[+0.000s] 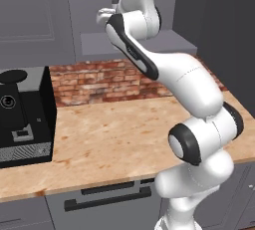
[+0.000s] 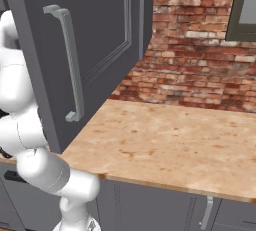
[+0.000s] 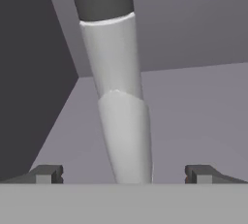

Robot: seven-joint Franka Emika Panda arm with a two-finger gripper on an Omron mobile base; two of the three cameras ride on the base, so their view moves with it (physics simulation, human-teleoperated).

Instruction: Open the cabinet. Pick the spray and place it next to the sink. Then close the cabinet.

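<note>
The gripper [image 3: 124, 174] stands fully open with nothing held, its 2 fingertips [image 3: 47, 173] straddling the pale spray bottle [image 3: 118, 102] inside the cabinet (door [image 2: 95, 45] swung wide, bar handle [image 2: 70, 60] toward the camera). The bottle sits off-centre between the tips; closing now might nudge and topple it on the shelf.

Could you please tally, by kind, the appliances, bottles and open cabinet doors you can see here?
coffee machine: 1
dishwasher: 1
spray: 1
cabinet door, swung open: 1
Total: 4
</note>
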